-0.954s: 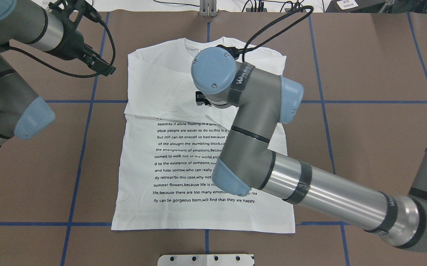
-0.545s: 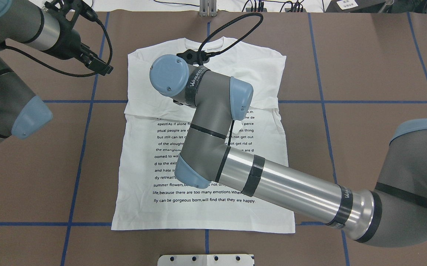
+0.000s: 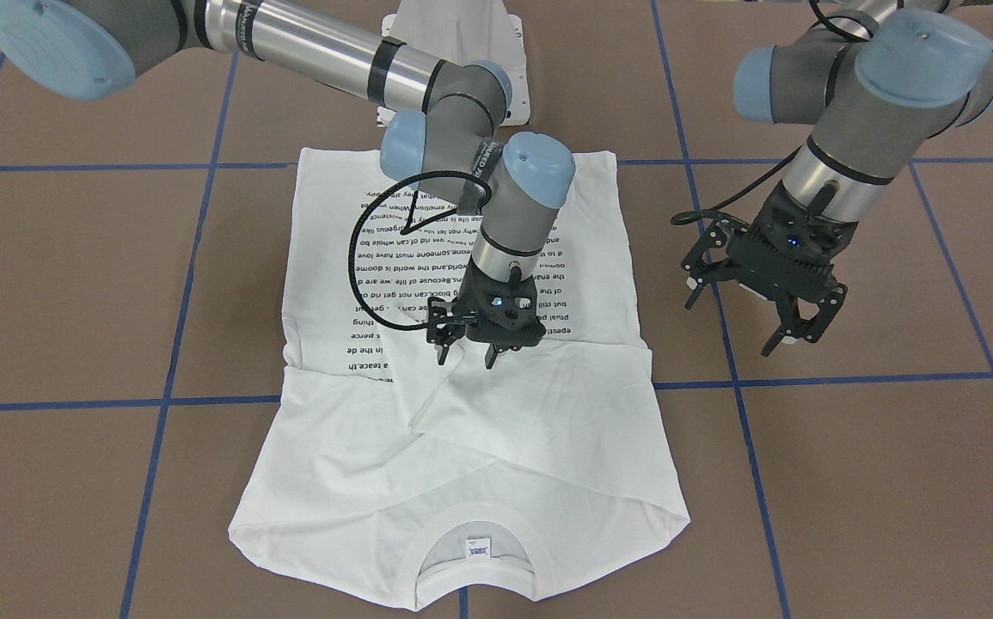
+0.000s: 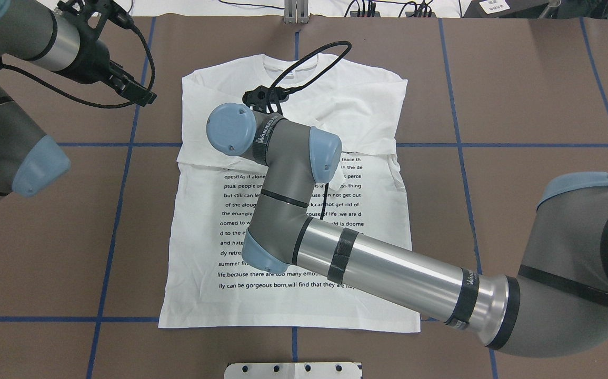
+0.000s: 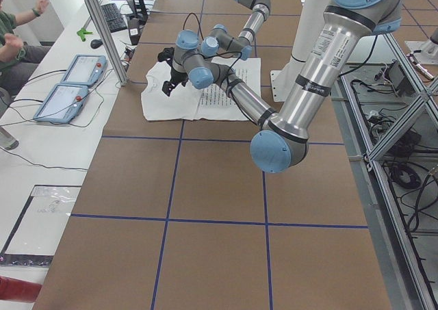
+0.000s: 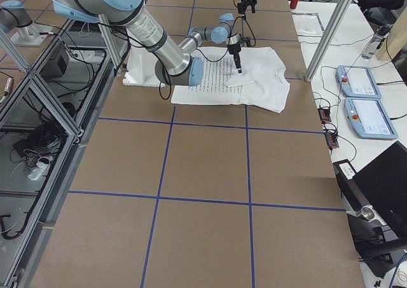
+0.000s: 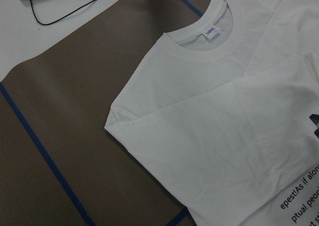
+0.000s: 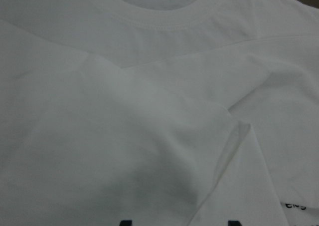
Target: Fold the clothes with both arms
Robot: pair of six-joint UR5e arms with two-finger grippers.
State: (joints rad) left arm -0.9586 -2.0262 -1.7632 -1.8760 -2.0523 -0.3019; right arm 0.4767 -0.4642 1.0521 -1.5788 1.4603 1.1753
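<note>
Brown table [image 4: 519, 79], blue tape [image 4: 535, 145], white T-shirt [image 4: 198, 297]

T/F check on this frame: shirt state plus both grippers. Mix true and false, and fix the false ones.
1. Both sleeves of the white T-shirt are folded in across the chest. True.
2. The left gripper is shut on the shirt's hem. False: it is open, above bare table beside the shirt.
3. The printed text faces up. True.
4. The right gripper hangs over bare table. False: it is open over the shirt's chest, at a folded sleeve's end.
5. The neck label shows inside the collar. True.
</note>
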